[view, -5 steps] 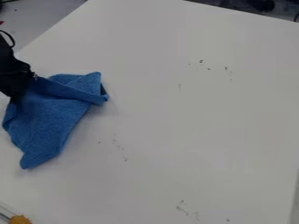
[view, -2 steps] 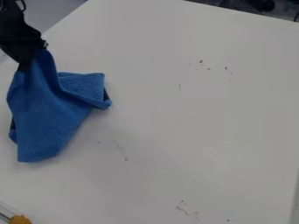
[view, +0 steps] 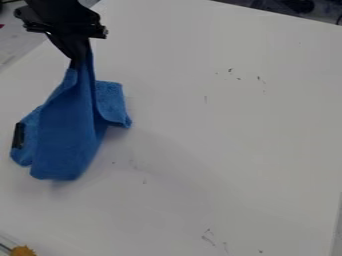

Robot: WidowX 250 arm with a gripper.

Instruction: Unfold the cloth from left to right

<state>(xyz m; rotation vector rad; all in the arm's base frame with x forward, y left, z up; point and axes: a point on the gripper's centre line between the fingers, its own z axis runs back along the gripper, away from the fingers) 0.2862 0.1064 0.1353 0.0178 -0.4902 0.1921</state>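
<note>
Blue, apparently plush cloth (view: pixel 67 132), draped in folds, pinched by black end effector (view: pixel 78 61)

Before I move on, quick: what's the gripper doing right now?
Gripper: closed, pinching the blue cloth near its top, with the cloth hanging below it.

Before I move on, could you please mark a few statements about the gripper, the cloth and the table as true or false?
1. The gripper holds the blue cloth by a raised part. True.
2. The cloth is spread out flat. False: it is bunched and drapes down from the gripper.
3. The white table has dark marks on it. True.
4. The cloth is in the right half of the view. False: it is on the left.
</note>
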